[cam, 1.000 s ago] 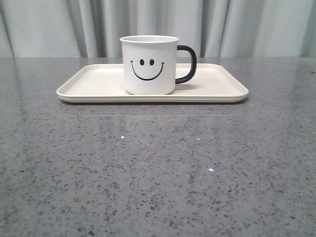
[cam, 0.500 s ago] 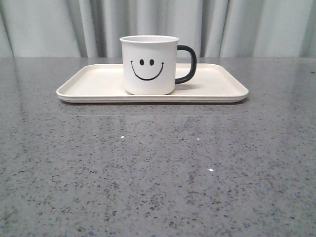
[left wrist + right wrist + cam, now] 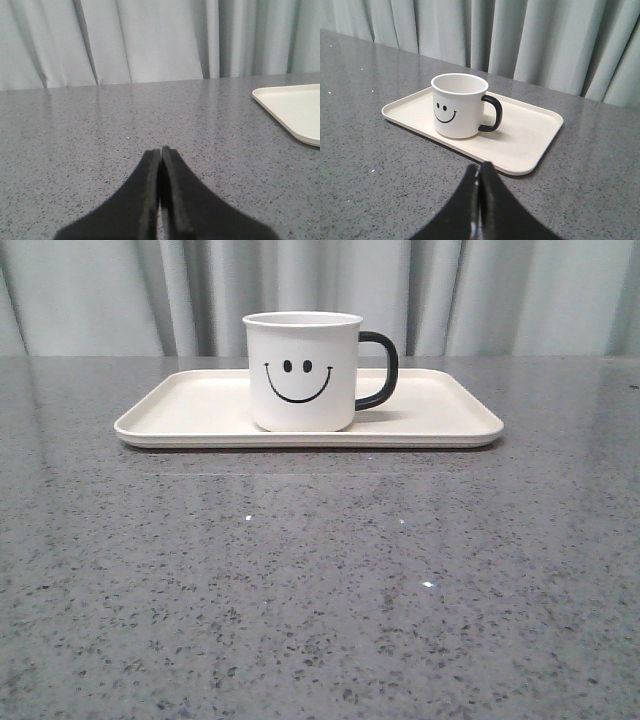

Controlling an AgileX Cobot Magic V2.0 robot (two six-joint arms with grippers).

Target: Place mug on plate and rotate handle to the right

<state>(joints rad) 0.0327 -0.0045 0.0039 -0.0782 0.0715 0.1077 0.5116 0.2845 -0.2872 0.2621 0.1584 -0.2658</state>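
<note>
While I compare this moment with the last second, nothing on the speckled grey stone tabletop (image 3: 320, 580) has shifted; the white cylindrical enamel-style mug (image 3: 302, 371) with its black smiley face stands upright on the flat cream rectangular plate (image 3: 180, 410), a little left of the plate's middle in the front view, exactly as it stood before; its glossy black C-shaped handle (image 3: 380, 370) points to the right, clear of the rim, unchanged as well. My left hand (image 3: 161, 155) is fully closed with its dark fingers pressed together, gripping nothing, low over bare tabletop with only a corner of the plate at the edge of its view; my right hand (image 3: 480, 172) is likewise closed and empty, well apart from the plate, looking at the mug from the near side; neither touches anything. Pale grey curtains (image 3: 500, 295) hang behind. I judge that this stillness means the work is finished: mug seated, handle turned rightward, both hands withdrawn; I see no further correction needed, since the mug sits flat and steady, well inside the raised rim.
</note>
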